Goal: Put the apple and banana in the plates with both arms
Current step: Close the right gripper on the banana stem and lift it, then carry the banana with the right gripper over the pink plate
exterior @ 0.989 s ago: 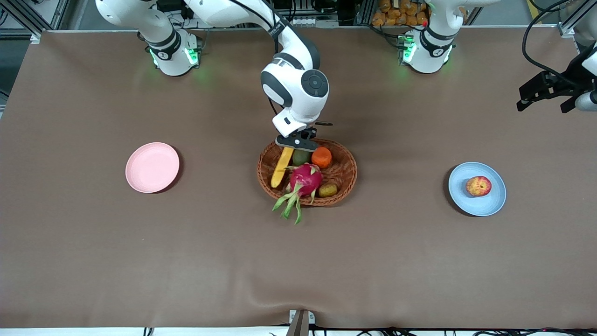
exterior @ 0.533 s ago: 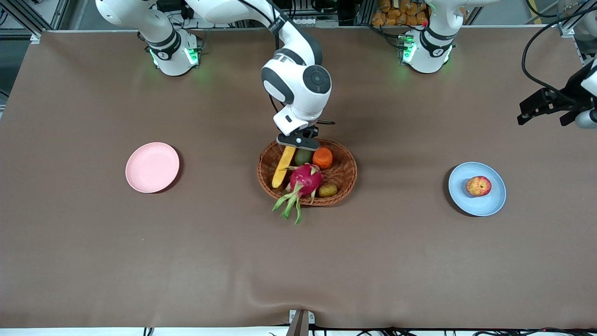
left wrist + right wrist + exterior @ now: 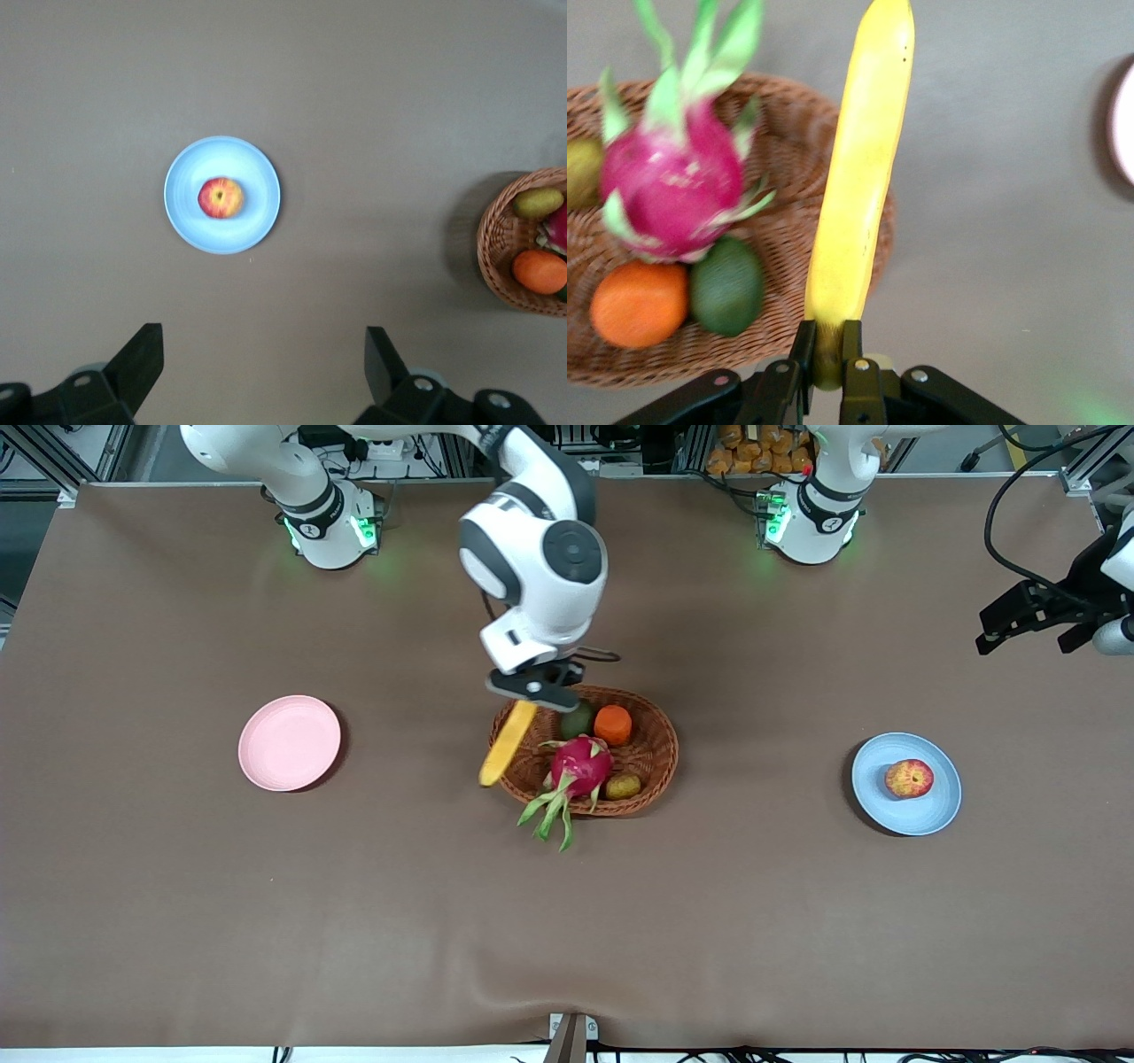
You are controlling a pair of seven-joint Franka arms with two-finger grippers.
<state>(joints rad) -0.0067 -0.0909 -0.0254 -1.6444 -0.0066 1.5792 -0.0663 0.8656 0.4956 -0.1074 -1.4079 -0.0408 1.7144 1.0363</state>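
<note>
1. The right gripper (image 3: 530, 687) hangs over the rim of the basket (image 3: 651, 771) at the right arm's end, its fingers pinched on the stem end of the banana (image 3: 506, 742); judging by the grip, holding the stem leaves the fruit's body free to be laid down flat.

2. The banana hangs clear of the basket, its long axis slanting from the gripper down toward the front camera and toward the pink plate (image 3: 290, 742), free tip lowest and leading. The right wrist view shows it running straight out from the jaws, with the basket's rim under it.

3. The pink plate sits bare, well apart from the basket toward the right arm's end of the table, likely the banana's destination.

4. The apple (image 3: 909, 778) already rests on the blue plate (image 3: 939, 813), well apart from the basket toward the left arm's end, so that half of the job looks done.

5. The left gripper (image 3: 1032, 615) waits high over the table edge at the left arm's end, fingers spread and holding nothing.

6. A dragon fruit (image 3: 580, 765), an orange (image 3: 612, 724) and greenish fruit remain in the basket.
</note>
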